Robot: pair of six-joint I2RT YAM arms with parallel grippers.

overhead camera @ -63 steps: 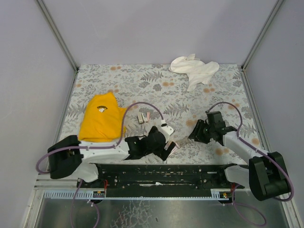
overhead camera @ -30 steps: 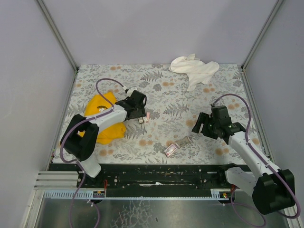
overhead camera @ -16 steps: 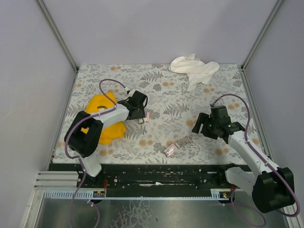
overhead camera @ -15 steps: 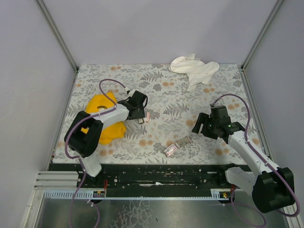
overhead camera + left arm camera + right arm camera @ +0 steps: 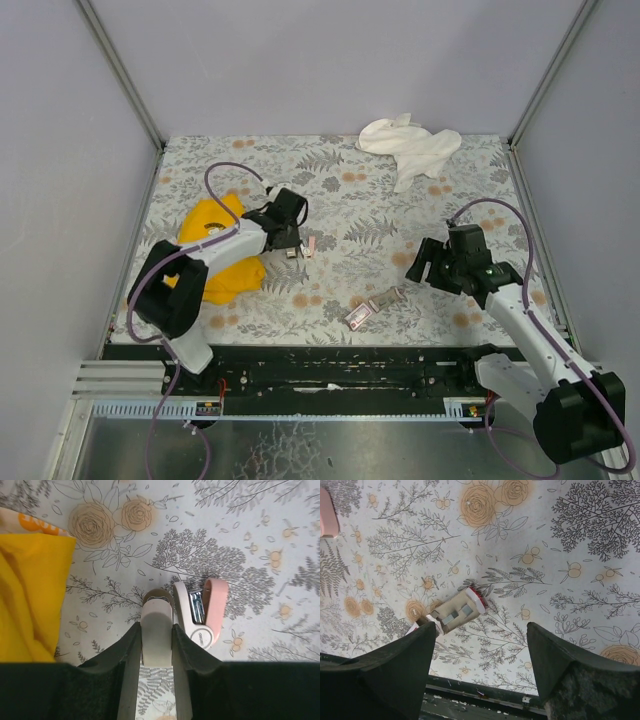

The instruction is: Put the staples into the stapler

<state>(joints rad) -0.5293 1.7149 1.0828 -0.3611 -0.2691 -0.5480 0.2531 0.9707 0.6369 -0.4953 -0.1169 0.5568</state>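
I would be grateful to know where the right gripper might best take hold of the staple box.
Likely across its two long sides near the middle, coming straight down with the right gripper turned to match its slant. The staple box lies flat and diagonal, long and narrow, with bare table along both long sides.

stapler pink | block beige | cloth yellow | table grey-orange floral

Top view high over the near edge, facing down on the whole table, left wrist view close over the stapler, right wrist view higher over the staples, both spots mid-frame in the top view.
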